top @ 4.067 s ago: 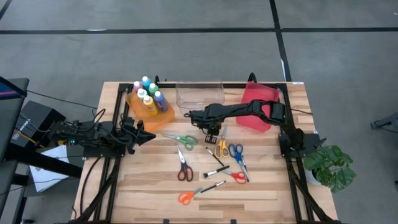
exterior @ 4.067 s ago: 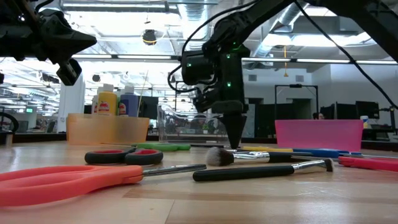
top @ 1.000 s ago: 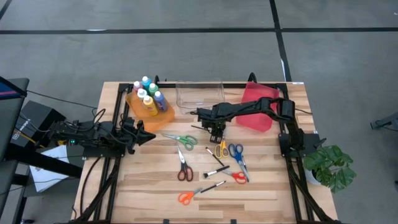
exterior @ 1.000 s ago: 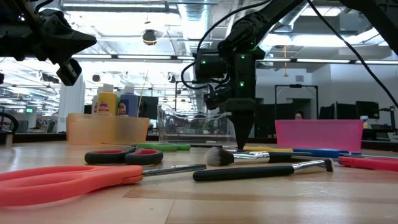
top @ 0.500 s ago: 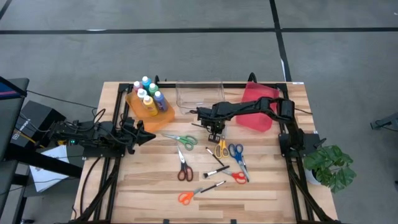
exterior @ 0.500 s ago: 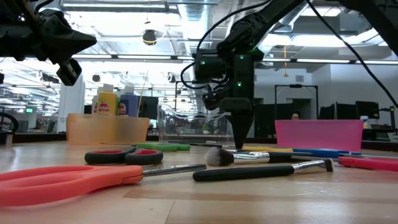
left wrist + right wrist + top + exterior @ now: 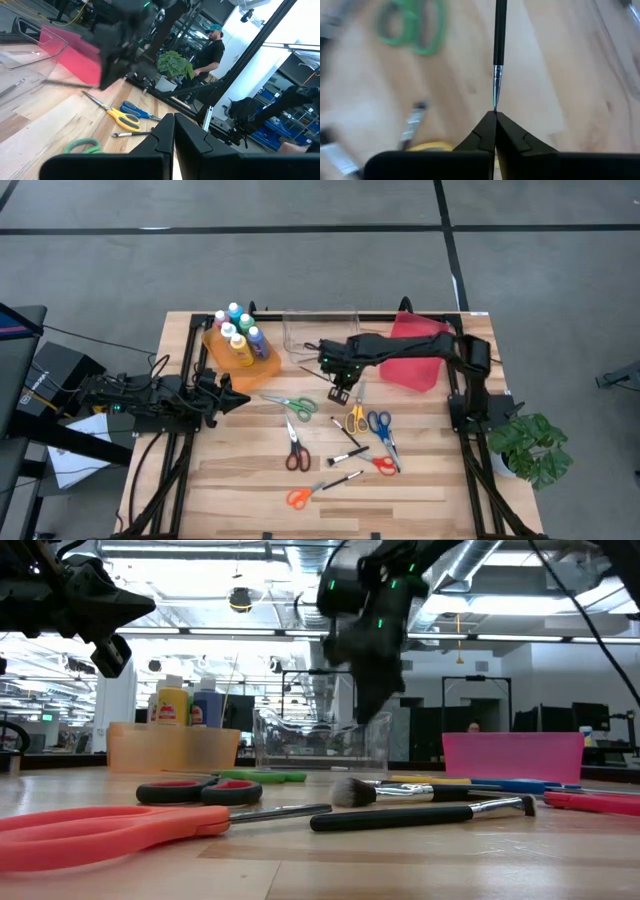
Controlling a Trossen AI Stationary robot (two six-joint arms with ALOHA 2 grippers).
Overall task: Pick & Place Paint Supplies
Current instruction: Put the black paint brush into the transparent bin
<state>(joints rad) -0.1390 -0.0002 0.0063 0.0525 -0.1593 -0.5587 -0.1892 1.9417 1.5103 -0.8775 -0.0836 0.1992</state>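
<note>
Scissors and brushes are lying across the wooden desk (image 7: 420, 490). The right tool (image 7: 495, 114) is hanging above it, clamped on a thin paintbrush (image 7: 499, 35) by its tip. So slight a grip may be letting it pivot or slip before the clear bin (image 7: 320, 332) just beyond. The left tool (image 7: 174, 131), pressed together, is waiting aside.

Pink bin (image 7: 417, 348), orange bin (image 7: 240, 361), green-handled scissors (image 7: 291, 404), seemingly black-handled paintbrush (image 7: 498, 30) on pale striped wood.
</note>
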